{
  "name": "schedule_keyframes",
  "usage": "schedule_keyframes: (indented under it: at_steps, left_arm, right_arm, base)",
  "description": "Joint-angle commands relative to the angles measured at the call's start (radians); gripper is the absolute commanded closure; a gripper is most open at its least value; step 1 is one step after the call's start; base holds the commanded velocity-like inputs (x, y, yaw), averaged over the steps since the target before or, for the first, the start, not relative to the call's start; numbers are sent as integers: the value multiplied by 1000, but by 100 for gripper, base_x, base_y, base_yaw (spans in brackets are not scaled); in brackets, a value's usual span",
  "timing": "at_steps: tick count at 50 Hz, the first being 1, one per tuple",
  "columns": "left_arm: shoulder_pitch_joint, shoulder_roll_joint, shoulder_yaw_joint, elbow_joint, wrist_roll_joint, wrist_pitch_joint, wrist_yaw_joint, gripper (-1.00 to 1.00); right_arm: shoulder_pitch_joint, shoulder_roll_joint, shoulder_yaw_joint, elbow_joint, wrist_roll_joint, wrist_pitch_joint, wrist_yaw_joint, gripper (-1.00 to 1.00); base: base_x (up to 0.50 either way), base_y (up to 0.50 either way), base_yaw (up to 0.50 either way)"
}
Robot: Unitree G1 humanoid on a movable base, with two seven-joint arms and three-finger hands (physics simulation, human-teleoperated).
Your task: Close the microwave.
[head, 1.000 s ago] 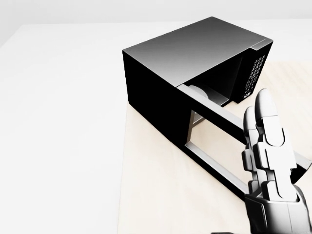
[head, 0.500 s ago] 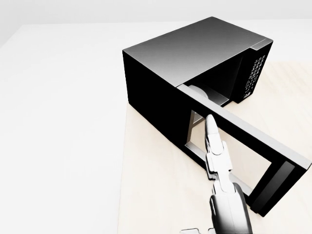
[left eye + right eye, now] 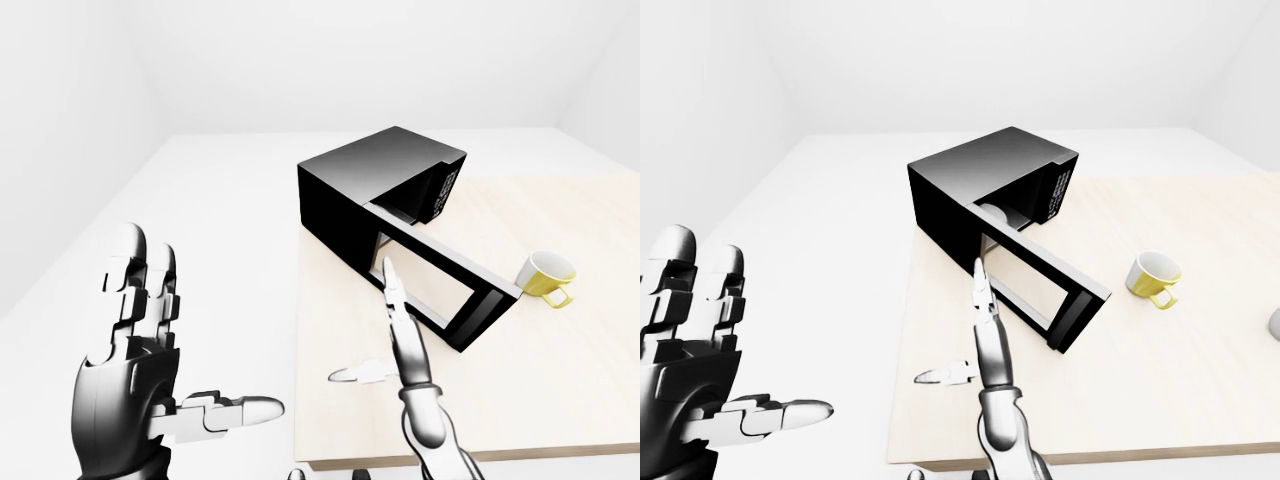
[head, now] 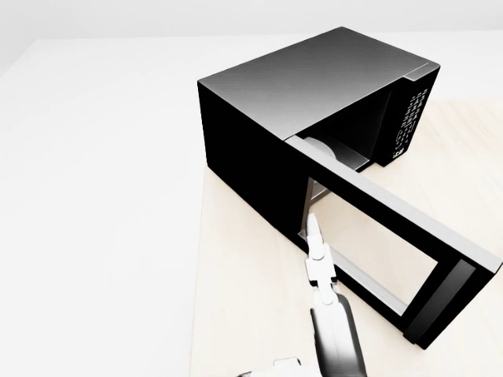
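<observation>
Pale table (image 3: 560,400), yellow mug (image 3: 545,275) only in eye views

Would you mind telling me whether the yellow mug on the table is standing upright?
Yes, the yellow mug stands upright on the light wooden table, its white inside facing up.

- You'll find no readable text anywhere in these views.
- The microwave (image 4: 314,94) carries rows of small white marks on its control panel (image 4: 409,118), but they're too small and blurred for you to make out any letter or number.
- The yellow mug (image 3: 545,275) shows no label or brand.
</observation>
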Motion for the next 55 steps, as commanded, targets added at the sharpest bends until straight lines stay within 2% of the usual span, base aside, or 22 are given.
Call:
schedule_keyframes:
  at_steps: [1,7,32,39,47,49,55]
  left_arm:
    - [3,0,-3,0,2,-4,-2,-100]
    - [-1,0,-2,0,2,3,-2,-100]
    - [-3,-3,-2,0,7,7,-5,-100]
    - [2,-4,-7,0,10,0,-6,-100]
    - [-1,-5,-6,0,10,4,-7,-100]
    - [6,-5,-11,0,13,-4,-6,-100]
    - [4,-4,-14,0,16,0,-6,-100]
  right_arm:
    - [-48,39,-44,155,-19,0,-9,-100]
    - [-60,51,-55,196,-25,0,-8,-100]
    - [-72,61,-65,214,-36,0,-5,-100]
    - [-79,62,-71,184,-39,0,1,-100]
    - [-91,66,-86,196,-39,0,2,-100]
    - [-104,71,-92,183,-39,0,6,-100]
    - [-123,80,-94,171,-37,0,10,-100]
  base:
    - [0,0,0]
    - [0,0,0]
    - [0,0,0]
    - [0,0,0]
    - [0,0,0]
    - [0,0,0]
    - [0,0,0]
